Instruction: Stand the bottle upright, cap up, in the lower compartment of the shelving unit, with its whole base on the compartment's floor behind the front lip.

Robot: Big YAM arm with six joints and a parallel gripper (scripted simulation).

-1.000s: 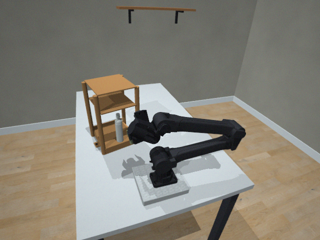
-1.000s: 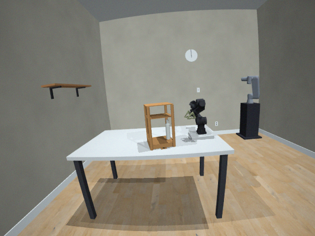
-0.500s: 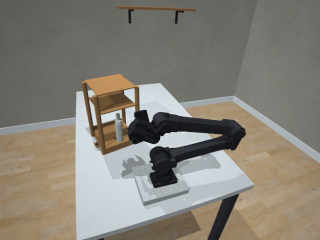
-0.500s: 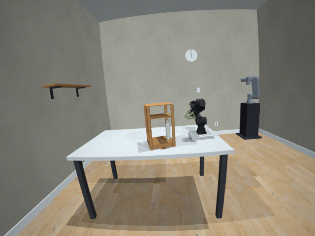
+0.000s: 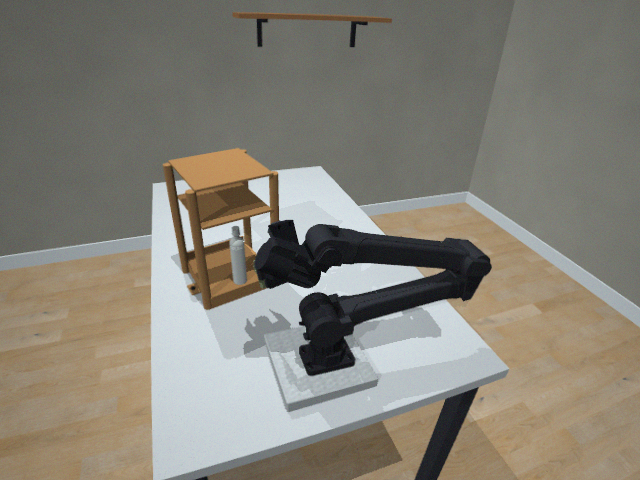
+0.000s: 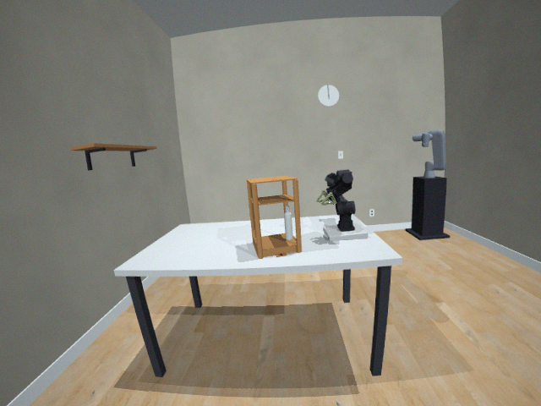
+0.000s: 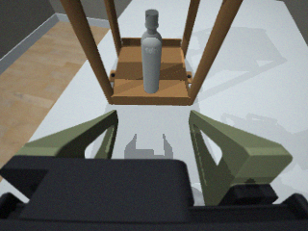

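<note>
A grey bottle point(image 5: 237, 255) point(image 6: 288, 223) point(image 7: 152, 58) stands upright, cap up, on the floor of the lower compartment of the wooden shelving unit point(image 5: 199, 248) point(image 6: 254, 218) point(image 7: 149, 100). It stands behind the front lip, near the front. My gripper point(image 7: 153, 115) point(image 6: 325, 198) is open and empty. It sits outside the unit, a short way in front of its open side, with the olive fingers pointing at the bottle. In the top view the fingers are mostly hidden behind the black wrist point(image 5: 281, 260).
The unit stands on a white table point(image 5: 206, 392) point(image 6: 210, 253). The arm's base sits on a grey pad point(image 5: 330, 387) point(image 6: 347, 233). The unit's four posts frame the compartment. A second arm on a black pedestal point(image 6: 428, 205) stands far off.
</note>
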